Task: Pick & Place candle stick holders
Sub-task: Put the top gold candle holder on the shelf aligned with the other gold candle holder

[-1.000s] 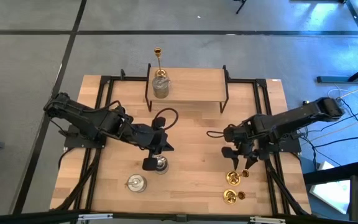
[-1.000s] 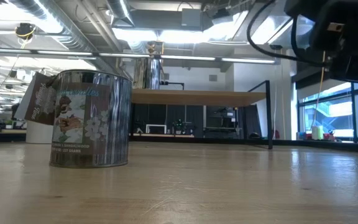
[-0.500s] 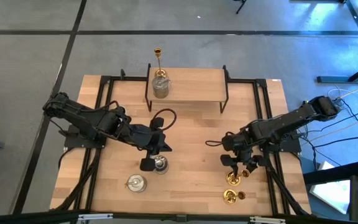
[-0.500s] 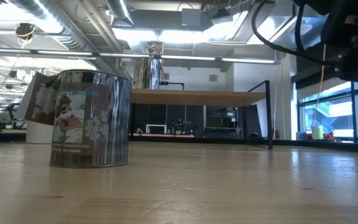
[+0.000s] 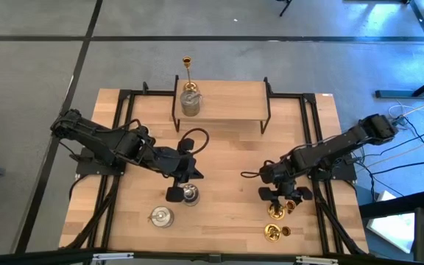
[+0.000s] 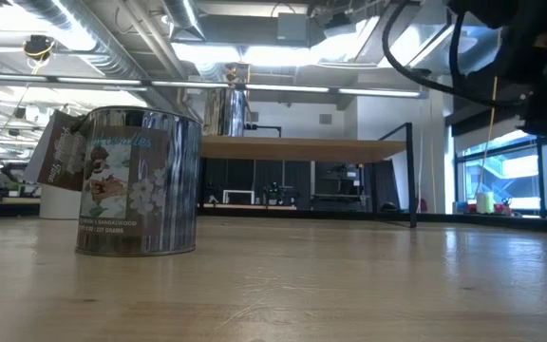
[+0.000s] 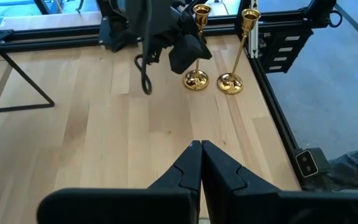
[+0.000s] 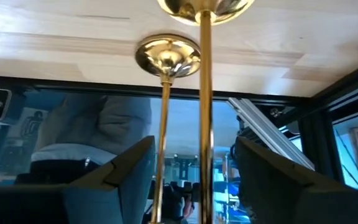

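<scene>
Your right gripper stands open around the slim stem of a brass candle stick holder, fingers either side, not visibly pinching. A second brass holder stands just beside it. Your left gripper is closed, empty, near a silvery-glass holder.
</scene>
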Controlling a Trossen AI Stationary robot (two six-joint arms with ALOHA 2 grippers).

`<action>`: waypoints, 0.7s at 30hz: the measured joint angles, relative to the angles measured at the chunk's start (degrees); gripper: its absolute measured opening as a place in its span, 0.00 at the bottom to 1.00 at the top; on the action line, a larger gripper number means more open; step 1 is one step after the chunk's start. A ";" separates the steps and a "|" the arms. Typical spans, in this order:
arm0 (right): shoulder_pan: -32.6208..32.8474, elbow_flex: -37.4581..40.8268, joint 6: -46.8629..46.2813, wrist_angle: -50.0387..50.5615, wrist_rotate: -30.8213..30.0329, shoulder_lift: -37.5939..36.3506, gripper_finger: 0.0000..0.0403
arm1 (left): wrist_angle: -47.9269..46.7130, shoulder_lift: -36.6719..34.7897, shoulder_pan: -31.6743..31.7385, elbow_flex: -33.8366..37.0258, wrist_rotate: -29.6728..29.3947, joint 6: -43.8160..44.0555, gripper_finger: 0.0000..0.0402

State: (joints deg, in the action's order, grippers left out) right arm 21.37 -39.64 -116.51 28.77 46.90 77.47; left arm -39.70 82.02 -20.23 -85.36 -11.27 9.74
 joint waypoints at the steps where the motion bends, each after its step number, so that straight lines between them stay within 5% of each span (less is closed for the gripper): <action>1: 0.15 0.00 0.00 -0.04 0.17 0.22 0.56 | 0.02 0.00 0.00 0.00 -0.02 0.00 0.00; 21: 0.58 -0.02 -0.04 -0.70 2.17 0.53 0.23 | 0.00 0.00 0.00 0.00 -0.30 -0.04 0.00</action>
State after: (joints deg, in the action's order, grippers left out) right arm 21.95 -39.66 -116.55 28.08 49.07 78.00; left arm -39.70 82.02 -20.23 -85.36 -11.57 9.70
